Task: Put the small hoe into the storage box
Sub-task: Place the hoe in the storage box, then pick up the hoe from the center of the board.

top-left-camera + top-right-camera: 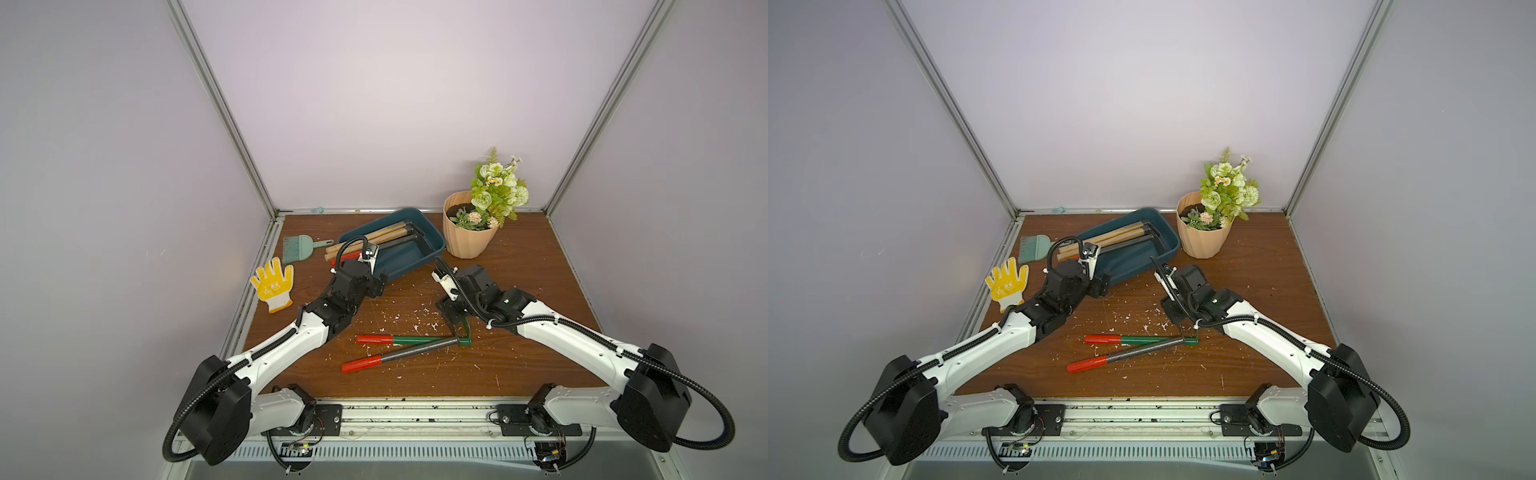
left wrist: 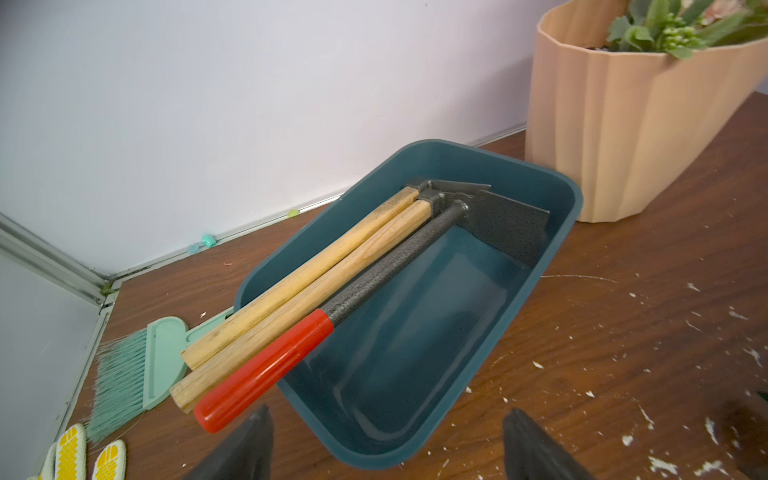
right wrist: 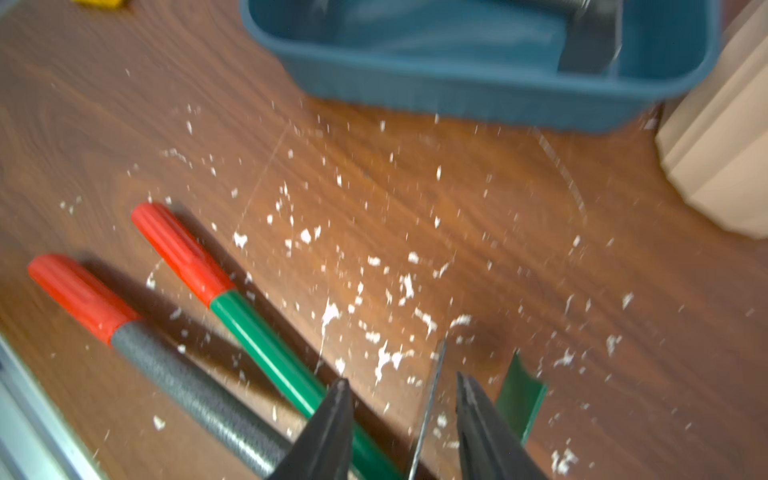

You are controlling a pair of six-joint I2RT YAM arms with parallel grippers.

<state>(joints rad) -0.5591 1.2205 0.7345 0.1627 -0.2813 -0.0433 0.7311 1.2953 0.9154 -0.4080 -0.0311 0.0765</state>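
Teal plastic makes up the storage box (image 1: 409,268) (image 2: 415,332), which sits at the back of the brown wood-grain worktop (image 1: 519,291), just beside a peach flowerpot (image 1: 465,241) holding artificial flowers. Three tools already lie in it with their heads at the far end: two with wooden handles (image 2: 311,286) and a grey one with a red grip (image 2: 395,266), all three grips sticking out over the box's rim. Outside the box, well apart from it near the front of the worktop, lie a grey-shafted hoe (image 1: 415,351) (image 3: 187,382) and a green-shafted hoe (image 1: 419,340) (image 3: 270,353), both red-gripped; their shafts meet at the head ends and spread apart toward the grips. Which of the two the task means I cannot tell. The right gripper (image 3: 402,378) hangs low over those heads with its jaws apart; a thin metal blade edge (image 3: 430,399) stands between them with a gap on each side, and a green blade (image 3: 519,399) lies just outside one finger. The left gripper (image 2: 388,410) has its jaws spread wide at the near end of the box, holding nothing. White flecks (image 1: 395,320) litter the wood between the arms. A mint brush (image 1: 301,247) and a yellow glove (image 1: 272,284) lie to the left.
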